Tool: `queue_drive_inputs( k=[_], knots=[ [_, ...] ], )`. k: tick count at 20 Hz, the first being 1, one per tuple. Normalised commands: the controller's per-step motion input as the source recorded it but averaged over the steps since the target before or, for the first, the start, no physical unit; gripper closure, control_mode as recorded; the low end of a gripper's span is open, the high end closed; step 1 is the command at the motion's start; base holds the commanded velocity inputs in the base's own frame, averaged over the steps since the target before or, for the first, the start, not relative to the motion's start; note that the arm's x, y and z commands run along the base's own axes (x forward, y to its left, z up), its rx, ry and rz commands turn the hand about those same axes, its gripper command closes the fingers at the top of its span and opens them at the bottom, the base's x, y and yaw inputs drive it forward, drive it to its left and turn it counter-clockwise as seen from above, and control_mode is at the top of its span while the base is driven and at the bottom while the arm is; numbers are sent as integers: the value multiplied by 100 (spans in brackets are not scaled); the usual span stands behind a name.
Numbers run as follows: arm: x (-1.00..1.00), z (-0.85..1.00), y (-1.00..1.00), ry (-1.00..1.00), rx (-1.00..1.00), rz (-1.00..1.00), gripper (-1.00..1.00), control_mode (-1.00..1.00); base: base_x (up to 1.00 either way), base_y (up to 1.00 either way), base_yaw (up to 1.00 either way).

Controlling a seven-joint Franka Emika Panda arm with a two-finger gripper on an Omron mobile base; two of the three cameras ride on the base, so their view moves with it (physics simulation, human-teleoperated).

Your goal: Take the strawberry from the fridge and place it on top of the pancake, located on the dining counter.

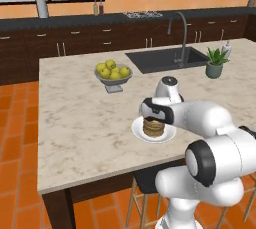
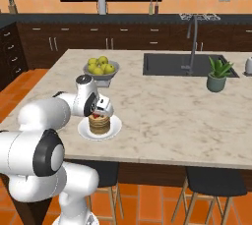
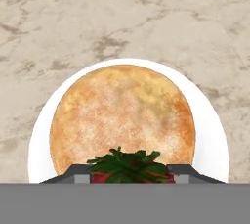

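The placing step was in hand: the fridge part looked done, and what remained was to set the berry down. Across the right base view from the left, the white arm reached over the counter (image 2: 162,111) edge, then came the bowl of yellow-green fruit (image 2: 101,67) just behind, then the gripper (image 2: 100,113) poised directly over the pancake (image 2: 100,125) on its plate (image 2: 114,128), with the sink (image 2: 187,65) and a potted plant (image 2: 217,75) well off to the right.

The next move called for a short, straight descent until the fruit met the top cake, then a release, gently enough that the berry would not roll off.

The jaws stood narrow, pinched on the strawberry (image 3: 128,167), whose green leaves and red flesh showed between the fingertips in the hand view. It hung above the near part of the pancake, seemingly not yet resting on it.
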Motion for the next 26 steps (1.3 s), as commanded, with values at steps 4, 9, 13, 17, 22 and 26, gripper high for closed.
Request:
queue_drive_inputs(
  k=[4,9,13,17,22,26],
  knots=[
    [0,-37,0,14,0,0,100,-100,0,0,0],
    [0,-10,0,4,0,0,100,-100,0,0,0],
    [0,3,-12,0,0,0,100,-100,0,0,0],
    [1,0,-1,-1,0,0,100,-100,0,0,0],
    [17,0,0,-11,0,0,100,-100,0,0,0],
    [4,-1,2,-6,0,0,100,-100,0,0,0]
  ],
)
